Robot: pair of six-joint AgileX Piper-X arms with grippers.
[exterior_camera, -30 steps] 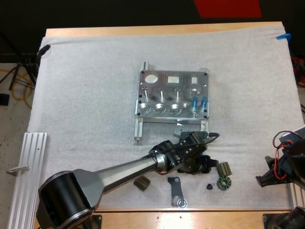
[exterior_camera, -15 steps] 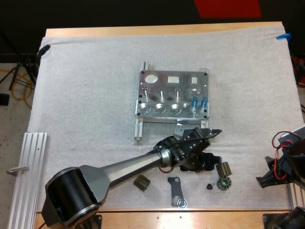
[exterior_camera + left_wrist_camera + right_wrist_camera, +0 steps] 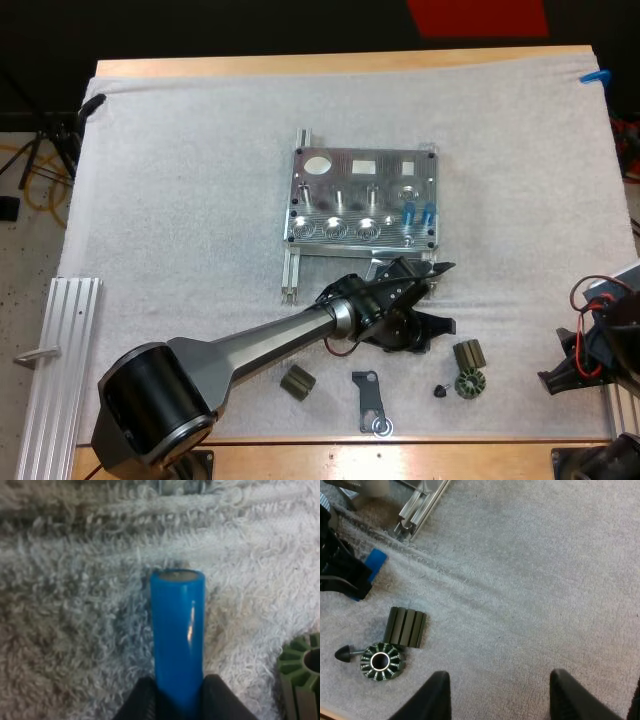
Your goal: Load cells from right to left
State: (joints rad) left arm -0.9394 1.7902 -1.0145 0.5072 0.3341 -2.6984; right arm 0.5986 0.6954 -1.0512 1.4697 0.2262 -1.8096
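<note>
left gripper (image 3: 179,702) is clamped on a blue cylinder (image 3: 177,630): its lower end is pinched from both sides by the black fingers (image 3: 145,702). The cylinder is held over the white mat (image 3: 75,605), flat cap pointing away from the fingers. A green ribbed part (image 3: 300,675) is seen just beside it.

In the high view that gripper is placed just off the near right corner of the metal fixture (image 3: 362,198), between the fixture and the loose dark parts. Two seated cylinders (image 3: 408,212) are standing at the fixture's right end (side by side, close together).

right gripper (image 3: 500,695) is released: fingers wide apart, nothing between them, over bare mat near the mat's right side, well apart from the fixture.

From the right wrist, a ribbed block (image 3: 406,626) is seen just beside a toothed ring (image 3: 381,661), with a small dark pin (image 3: 342,653) next to the ring. A second ribbed block (image 3: 297,382) and a flat bracket (image 3: 372,400) are lying nearer the mat's front edge.
</note>
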